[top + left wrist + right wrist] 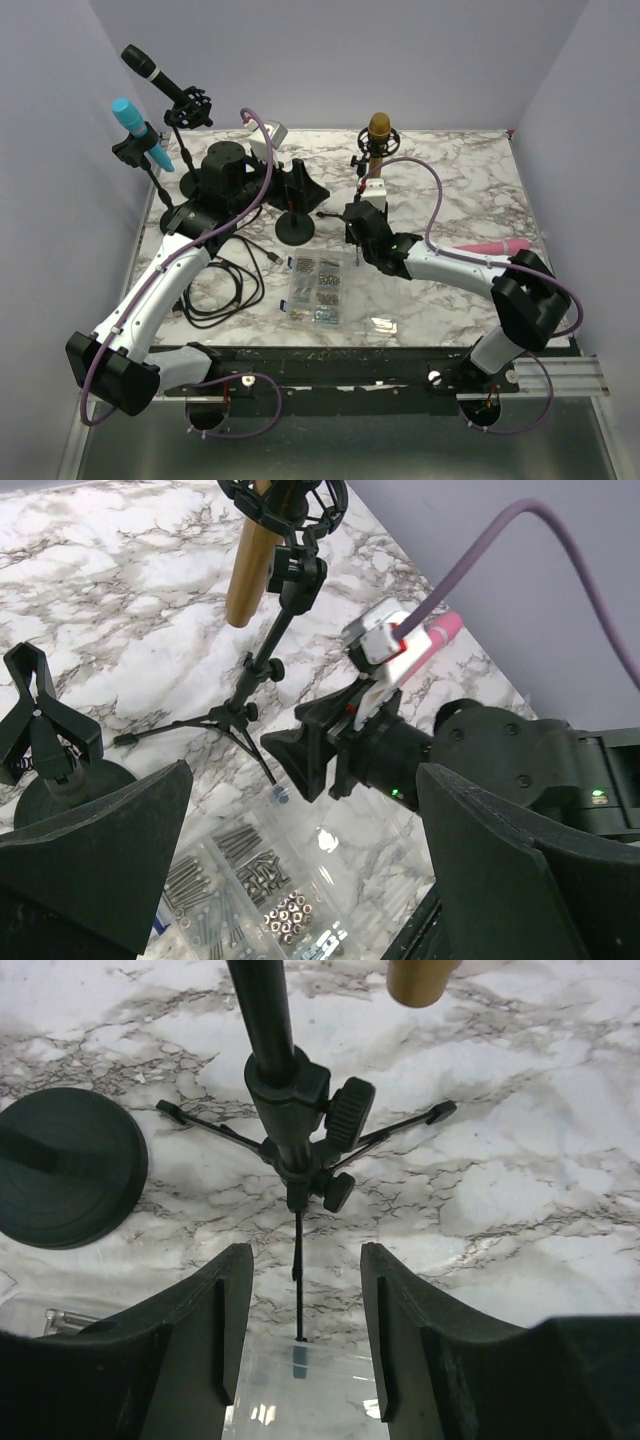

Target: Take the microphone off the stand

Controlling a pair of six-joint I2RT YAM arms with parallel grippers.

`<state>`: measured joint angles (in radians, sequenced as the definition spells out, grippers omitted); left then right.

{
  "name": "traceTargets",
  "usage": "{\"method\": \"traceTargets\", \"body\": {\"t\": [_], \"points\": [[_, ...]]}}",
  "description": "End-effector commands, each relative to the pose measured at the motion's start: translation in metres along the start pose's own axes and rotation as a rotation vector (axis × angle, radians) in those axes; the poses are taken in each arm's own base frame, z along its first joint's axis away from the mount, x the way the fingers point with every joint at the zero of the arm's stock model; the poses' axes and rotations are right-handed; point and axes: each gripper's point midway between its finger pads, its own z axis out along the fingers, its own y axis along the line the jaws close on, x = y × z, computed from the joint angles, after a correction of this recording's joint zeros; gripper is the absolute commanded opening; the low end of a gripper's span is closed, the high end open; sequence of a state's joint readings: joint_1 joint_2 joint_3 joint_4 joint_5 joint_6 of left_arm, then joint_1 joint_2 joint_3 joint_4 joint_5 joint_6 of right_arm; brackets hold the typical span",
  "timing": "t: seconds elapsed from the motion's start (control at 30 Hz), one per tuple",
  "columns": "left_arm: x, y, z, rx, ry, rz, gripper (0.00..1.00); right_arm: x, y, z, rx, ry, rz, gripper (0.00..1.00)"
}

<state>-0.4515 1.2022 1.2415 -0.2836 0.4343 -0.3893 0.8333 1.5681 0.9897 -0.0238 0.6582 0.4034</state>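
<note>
A gold microphone (pixel 378 130) sits upright in a black shock mount on a small tripod stand (pixel 366 165) at the back middle of the marble table. In the right wrist view the stand's post (pixel 288 1090) and the microphone's lower end (pixel 420 980) are ahead of my right gripper (pixel 305 1260). That gripper is open with nothing between its fingers; it hovers just in front of the stand (pixel 353 220), low over the table. My left gripper (pixel 305 188) is wide open and empty, left of the stand. From its wrist view (pixel 305 815) I see the microphone (pixel 250 570) and the right gripper (pixel 305 760).
A clear box of screws and nuts (pixel 320 285) lies in front of the stand. A round-base clip holder (pixel 293 230) stands left of it. A black microphone (pixel 150 68) and a cyan one (pixel 135 125) sit on stands at back left, over a coiled cable (pixel 215 290). A pink microphone (pixel 495 247) lies at right.
</note>
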Motion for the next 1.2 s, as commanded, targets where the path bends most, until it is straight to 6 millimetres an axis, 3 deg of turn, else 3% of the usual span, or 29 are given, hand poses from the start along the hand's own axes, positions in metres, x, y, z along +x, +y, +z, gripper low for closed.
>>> {"method": "traceTargets", "body": {"t": [0.0, 0.2, 0.37, 0.47, 0.9, 1.0, 1.17], "points": [[-0.006, -0.003, -0.004, -0.002, -0.021, 0.022, 0.98, 0.021, 0.007, 0.023, -0.004, 0.017, 0.035, 0.52], [-0.005, -0.003, -0.005, -0.002, -0.021, 0.021, 0.99, 0.041, 0.005, 0.048, 0.047, 0.031, -0.005, 0.37], [-0.006, -0.003, -0.005, -0.002, -0.022, 0.023, 0.98, 0.057, 0.0, 0.061, 0.089, 0.049, -0.009, 0.35], [-0.006, -0.003, -0.005, -0.003, -0.022, 0.024, 0.98, 0.061, -0.009, 0.07, 0.135, 0.05, -0.007, 0.25], [-0.006, -0.004, -0.004, 0.0, -0.02, 0.022, 0.99, 0.039, -0.002, 0.098, 0.105, 0.0, -0.058, 0.19], [-0.004, -0.002, -0.003, -0.005, -0.016, 0.018, 0.98, 0.034, -0.003, 0.098, 0.107, -0.006, -0.063, 0.25], [-0.004, -0.002, -0.002, 0.0, -0.014, 0.016, 0.99, 0.024, -0.004, 0.09, 0.107, 0.005, -0.059, 0.57]]}}
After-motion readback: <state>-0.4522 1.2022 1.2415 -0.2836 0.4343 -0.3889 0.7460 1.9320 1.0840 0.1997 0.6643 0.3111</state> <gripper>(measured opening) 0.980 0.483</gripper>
